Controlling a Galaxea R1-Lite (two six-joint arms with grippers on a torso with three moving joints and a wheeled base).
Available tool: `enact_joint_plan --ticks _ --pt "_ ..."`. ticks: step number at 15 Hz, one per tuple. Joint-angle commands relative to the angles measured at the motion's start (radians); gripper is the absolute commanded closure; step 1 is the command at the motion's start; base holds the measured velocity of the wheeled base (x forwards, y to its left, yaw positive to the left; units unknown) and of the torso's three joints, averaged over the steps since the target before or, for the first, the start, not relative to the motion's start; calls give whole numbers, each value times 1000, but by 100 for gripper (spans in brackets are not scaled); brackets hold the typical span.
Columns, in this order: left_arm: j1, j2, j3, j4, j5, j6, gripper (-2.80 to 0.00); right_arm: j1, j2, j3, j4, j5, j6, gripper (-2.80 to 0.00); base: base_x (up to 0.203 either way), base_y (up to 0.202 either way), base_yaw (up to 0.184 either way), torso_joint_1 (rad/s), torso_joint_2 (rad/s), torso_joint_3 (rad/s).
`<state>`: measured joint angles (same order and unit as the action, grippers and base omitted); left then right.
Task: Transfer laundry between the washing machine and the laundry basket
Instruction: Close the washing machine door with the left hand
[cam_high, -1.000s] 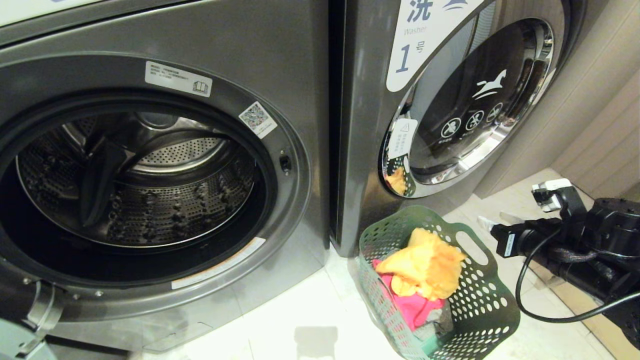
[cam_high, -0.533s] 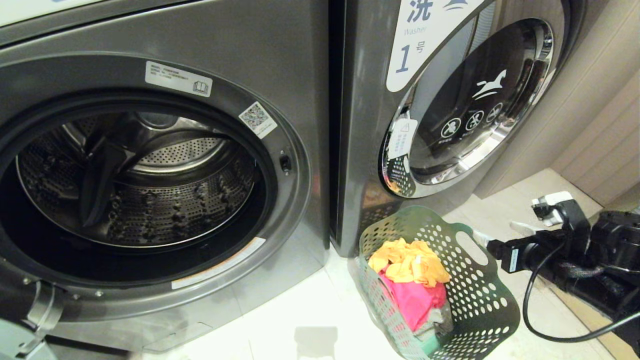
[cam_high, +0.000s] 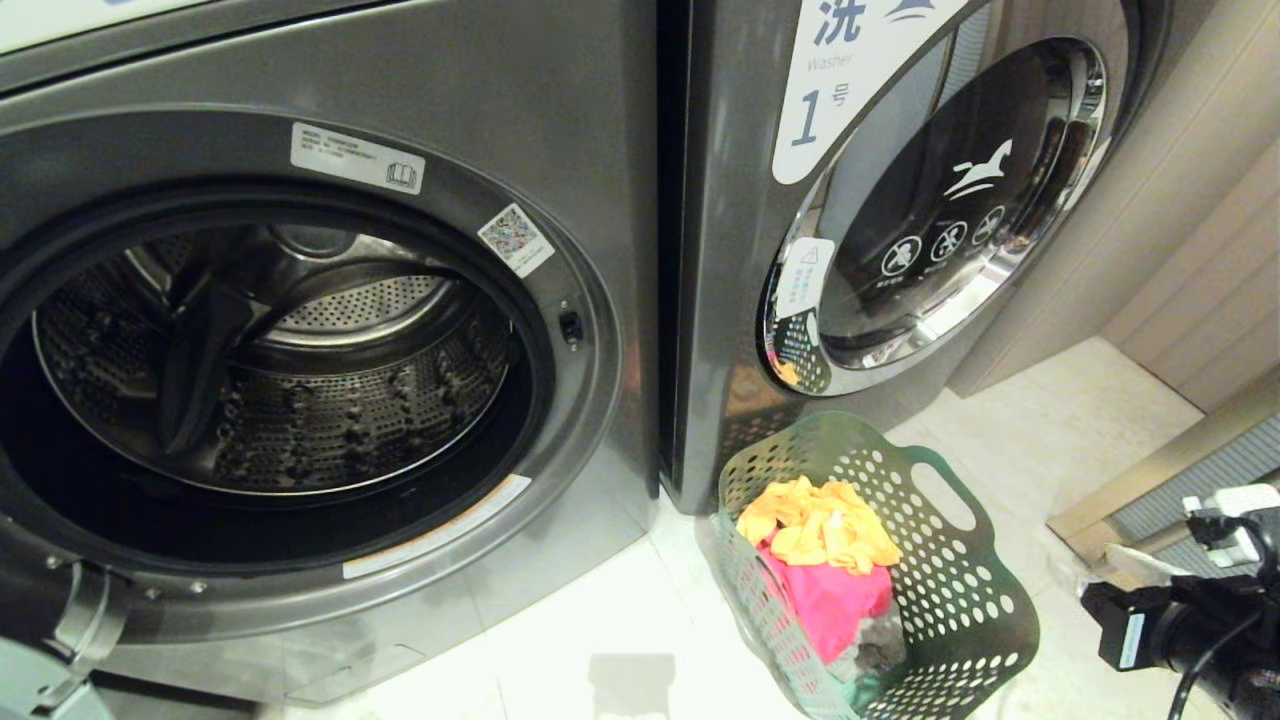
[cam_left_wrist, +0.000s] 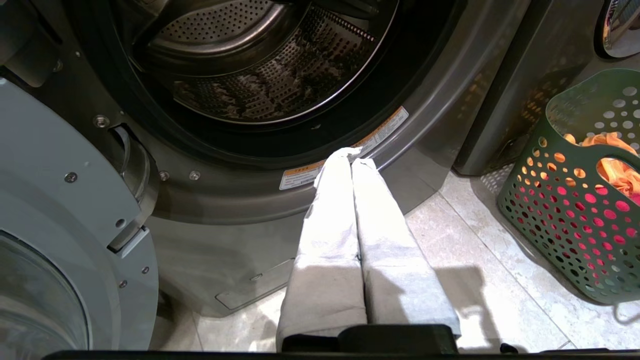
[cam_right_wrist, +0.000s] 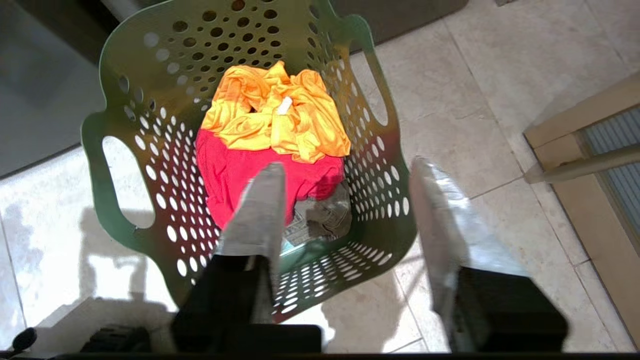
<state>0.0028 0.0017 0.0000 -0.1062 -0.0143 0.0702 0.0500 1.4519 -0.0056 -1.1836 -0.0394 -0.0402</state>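
The washing machine (cam_high: 300, 340) stands open, drum bare. Low before its door hangs the left gripper (cam_left_wrist: 350, 160), pinched shut, empty. Right of it, the laundry basket (cam_high: 960, 600) holds the laundry (cam_high: 820, 540). The right gripper (cam_right_wrist: 345, 200) hovers above, parted, holding nothing, so unloading looks finished.

my right tool (cam_right_wrist: 345, 172) hangs empty over the laundry basket (cam_right_wrist: 115, 100) with its fingers (cam_right_wrist: 260, 205) spread apart. inside lie the orange-yellow garment (cam_right_wrist: 280, 117) on the pink-red garment (cam_right_wrist: 230, 167), a grey garment (cam_right_wrist: 325, 215) beneath, tiled floor (cam_right_wrist: 460, 75) around.
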Motion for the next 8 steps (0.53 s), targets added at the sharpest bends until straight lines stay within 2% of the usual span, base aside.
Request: enact_joint_plan --ticks 1,5,8 --pt "0 1 40 -1 0 0 0 1 -122 6 72 -6 -2 0 0 0 0 0 0 0" --pt "0 1 40 2 2 -1 0 1 -372 6 485 -11 -11 0 0 0 0 0 0 0" --pt "0 1 40 0 0 -1 0 2 -627 6 866 -2 -29 0 0 0 0 0 0 0"
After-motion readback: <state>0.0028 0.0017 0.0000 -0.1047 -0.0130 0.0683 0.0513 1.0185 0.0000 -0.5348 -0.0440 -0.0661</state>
